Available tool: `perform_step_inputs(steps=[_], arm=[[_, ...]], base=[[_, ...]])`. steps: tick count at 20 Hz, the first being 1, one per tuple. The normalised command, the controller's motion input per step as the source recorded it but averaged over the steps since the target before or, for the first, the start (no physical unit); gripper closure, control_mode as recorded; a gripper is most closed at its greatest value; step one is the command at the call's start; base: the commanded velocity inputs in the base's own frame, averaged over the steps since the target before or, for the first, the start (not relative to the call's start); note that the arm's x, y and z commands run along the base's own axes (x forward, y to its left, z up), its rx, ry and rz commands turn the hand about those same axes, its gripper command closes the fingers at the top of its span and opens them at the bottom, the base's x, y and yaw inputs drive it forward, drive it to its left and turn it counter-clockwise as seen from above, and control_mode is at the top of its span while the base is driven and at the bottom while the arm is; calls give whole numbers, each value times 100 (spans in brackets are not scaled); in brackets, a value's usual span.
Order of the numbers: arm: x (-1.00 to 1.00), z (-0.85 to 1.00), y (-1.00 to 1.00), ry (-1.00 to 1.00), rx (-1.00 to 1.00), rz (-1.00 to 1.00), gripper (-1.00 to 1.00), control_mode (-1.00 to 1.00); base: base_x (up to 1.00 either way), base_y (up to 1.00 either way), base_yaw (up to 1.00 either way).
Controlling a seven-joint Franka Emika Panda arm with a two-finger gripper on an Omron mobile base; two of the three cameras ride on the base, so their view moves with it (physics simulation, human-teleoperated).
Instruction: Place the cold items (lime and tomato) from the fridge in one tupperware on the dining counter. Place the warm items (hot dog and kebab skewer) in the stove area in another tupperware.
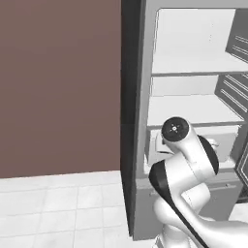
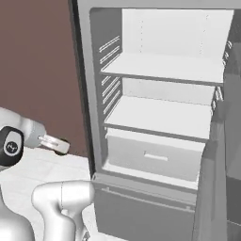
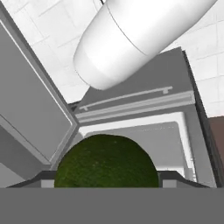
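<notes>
A dark green lime (image 3: 106, 162) sits between my two fingertips in the hand view, and my gripper (image 3: 109, 180) is shut on it. One dark fingertip (image 3: 45, 179) shows on its left and the other on its right. Past the lime, the hand looks down on the open fridge (image 3: 144, 131) and the floor. The fridge (image 2: 160, 113) stands open in both base views, with bare white shelves (image 2: 162, 115). The tomato, hot dog, kebab skewer and tupperware are out of view.
The open fridge door (image 2: 221, 179) stands at the right. A crisper drawer (image 2: 153, 157) sits under the lower shelf, with a freezer drawer (image 2: 141, 207) below it. A brown wall (image 1: 58, 87) and white tiled floor (image 1: 58, 203) lie to the left. My arm's wrist (image 1: 186, 160) is in front of the fridge.
</notes>
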Motion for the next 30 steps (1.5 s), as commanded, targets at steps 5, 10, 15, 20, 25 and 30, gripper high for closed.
perform_step_inputs(steps=[5, 10, 15, 20, 25, 30], arm=[[0, 0, 0, 0, 0, 0, 100, 100], [0, 0, 0, 0, 0, 0, 100, 100], [0, 0, 0, 0, 0, 0, 100, 100], [0, 0, 0, 0, 0, 0, 100, 100], [0, 0, 0, 0, 0, 0, 100, 100], [0, 0, 0, 0, 0, 0, 100, 100]], base=[[-6, 90, 66], [-19, 68, 73], [-20, 42, 82], [-16, 41, 85], [-15, 35, 84], [-3, 21, 65]])
